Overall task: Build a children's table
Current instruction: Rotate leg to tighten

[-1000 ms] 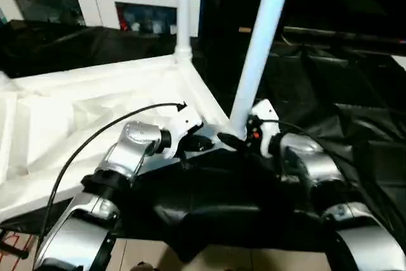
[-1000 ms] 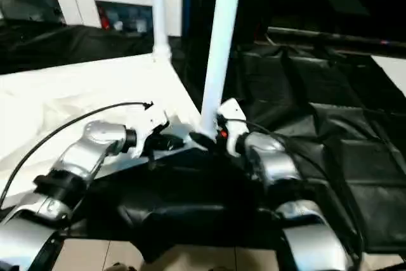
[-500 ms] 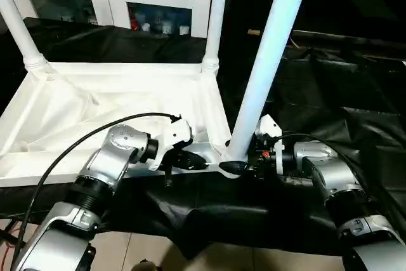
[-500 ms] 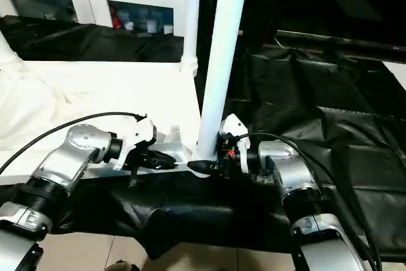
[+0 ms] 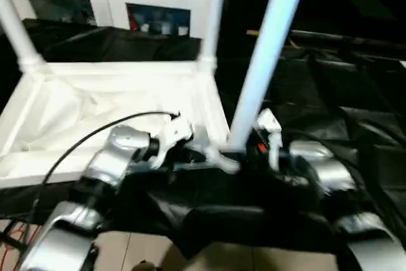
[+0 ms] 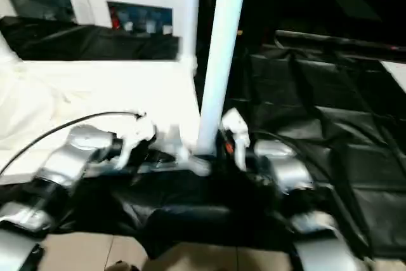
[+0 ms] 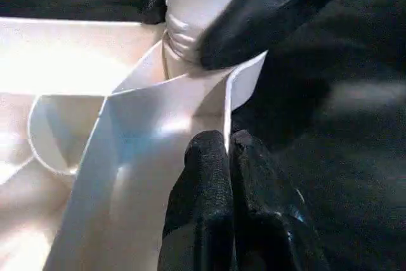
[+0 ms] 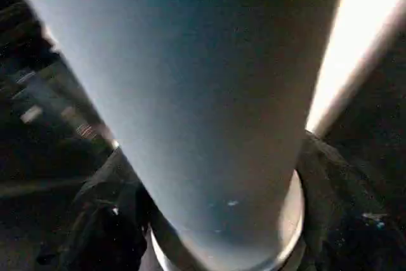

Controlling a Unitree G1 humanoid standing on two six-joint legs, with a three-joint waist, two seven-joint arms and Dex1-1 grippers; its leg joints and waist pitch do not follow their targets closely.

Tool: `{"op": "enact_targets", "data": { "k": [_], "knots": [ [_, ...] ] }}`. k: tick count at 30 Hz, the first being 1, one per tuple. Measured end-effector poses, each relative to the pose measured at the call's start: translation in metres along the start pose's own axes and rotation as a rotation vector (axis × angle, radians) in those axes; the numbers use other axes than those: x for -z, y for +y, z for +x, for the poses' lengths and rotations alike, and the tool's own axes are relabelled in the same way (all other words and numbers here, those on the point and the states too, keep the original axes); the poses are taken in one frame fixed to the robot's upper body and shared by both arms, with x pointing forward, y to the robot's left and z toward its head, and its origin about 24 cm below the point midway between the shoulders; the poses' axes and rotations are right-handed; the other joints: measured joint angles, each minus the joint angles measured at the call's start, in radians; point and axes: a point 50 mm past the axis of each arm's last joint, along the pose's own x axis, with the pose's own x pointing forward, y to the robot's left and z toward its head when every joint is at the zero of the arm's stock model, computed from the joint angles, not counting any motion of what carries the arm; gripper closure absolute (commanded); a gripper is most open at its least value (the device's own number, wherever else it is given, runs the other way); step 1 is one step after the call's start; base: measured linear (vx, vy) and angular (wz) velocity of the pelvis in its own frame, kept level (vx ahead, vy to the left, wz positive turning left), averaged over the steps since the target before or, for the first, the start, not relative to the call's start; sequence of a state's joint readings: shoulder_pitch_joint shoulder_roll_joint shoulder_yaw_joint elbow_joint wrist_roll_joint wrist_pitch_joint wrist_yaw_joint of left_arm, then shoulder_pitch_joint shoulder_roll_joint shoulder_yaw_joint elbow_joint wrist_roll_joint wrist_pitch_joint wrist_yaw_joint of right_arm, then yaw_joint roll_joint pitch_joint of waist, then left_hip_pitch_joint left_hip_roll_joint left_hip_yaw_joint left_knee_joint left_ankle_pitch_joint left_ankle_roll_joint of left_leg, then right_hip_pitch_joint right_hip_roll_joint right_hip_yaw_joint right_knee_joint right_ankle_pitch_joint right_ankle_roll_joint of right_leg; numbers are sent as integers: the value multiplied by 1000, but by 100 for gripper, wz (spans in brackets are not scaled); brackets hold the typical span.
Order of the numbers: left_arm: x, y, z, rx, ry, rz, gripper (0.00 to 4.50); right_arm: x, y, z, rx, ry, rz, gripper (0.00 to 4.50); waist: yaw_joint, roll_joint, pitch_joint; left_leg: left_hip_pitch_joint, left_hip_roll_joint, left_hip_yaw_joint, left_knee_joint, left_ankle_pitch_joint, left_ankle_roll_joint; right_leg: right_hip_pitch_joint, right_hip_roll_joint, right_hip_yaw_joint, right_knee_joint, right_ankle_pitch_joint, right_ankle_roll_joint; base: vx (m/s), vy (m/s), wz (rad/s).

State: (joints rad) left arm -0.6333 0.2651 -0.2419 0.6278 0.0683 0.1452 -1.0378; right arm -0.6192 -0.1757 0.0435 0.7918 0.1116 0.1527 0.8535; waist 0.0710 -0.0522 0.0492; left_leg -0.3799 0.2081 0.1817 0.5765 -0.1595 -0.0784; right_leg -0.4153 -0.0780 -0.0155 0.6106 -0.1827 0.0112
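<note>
Left eye view: we see the upturned children's table (image 5: 108,103) with three legs standing; our left gripper (image 7: 225,157) pinches its near rim, our right gripper (image 5: 244,147), state unclear, beside the near-right leg (image 5: 263,61).

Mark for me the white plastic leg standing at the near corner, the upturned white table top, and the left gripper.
White plastic near-corner leg (image 5: 263,61), left eye view: middle of its shaft.
Upturned white plastic table top (image 5: 95,103), left eye view: ribbed underside.
Left gripper (image 7: 227,157), left wrist view: between its black fingertips, at the rim wall.
</note>
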Motion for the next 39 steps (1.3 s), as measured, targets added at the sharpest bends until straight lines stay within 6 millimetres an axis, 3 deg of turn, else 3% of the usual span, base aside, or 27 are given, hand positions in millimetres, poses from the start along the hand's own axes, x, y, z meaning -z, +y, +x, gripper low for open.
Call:
{"op": "enact_targets", "data": {
  "k": [3,9,10,15,18,27,33,39],
  "knots": [
    [-4,2,11,-72,0,-25,450,-3,-3,10,132,-15,36,180,-13,0,0,0,-1,0,0,0,0,0,-1,0,0,0,0,0,0,0],
    [-10,5,23,-152,2,-63,450,-9,-4,25,311,-18,48,180,-16,0,-1,0,-1,-1,0,0,0,0,-1,0,0,0,0,0,0,0],
    [-11,6,23,-152,2,-63,450,-9,-4,25,313,-22,42,124,-16,0,-1,0,-1,-1,0,0,0,0,-1,0,0,1,0,0,0,0],
    [-12,5,24,-140,1,-56,450,-9,-4,26,291,-26,35,89,-15,-1,-1,0,-1,0,0,0,0,0,-1,0,0,3,-4,0,0,0],
    [-9,4,15,-82,5,-29,450,-7,-2,18,162,-22,-4,54,-17,-1,-1,-1,0,-1,-1,0,0,0,-1,-1,0,4,-4,0,0,0],
    [-1,-6,-6,120,-9,24,450,0,3,-15,-189,24,-112,54,-5,0,-1,-4,0,2,-1,0,0,-1,0,-1,-1,2,-2,0,0,0],
    [3,-11,-14,211,-3,44,450,4,9,-28,-341,71,-101,54,15,0,0,-2,1,3,-1,0,0,-1,0,-1,0,2,-3,0,0,0],
    [4,-11,-17,241,5,47,450,5,10,-29,-368,80,-79,97,16,0,0,-2,1,4,-1,0,0,-1,0,-1,0,2,-3,0,0,0]
  ]
}}
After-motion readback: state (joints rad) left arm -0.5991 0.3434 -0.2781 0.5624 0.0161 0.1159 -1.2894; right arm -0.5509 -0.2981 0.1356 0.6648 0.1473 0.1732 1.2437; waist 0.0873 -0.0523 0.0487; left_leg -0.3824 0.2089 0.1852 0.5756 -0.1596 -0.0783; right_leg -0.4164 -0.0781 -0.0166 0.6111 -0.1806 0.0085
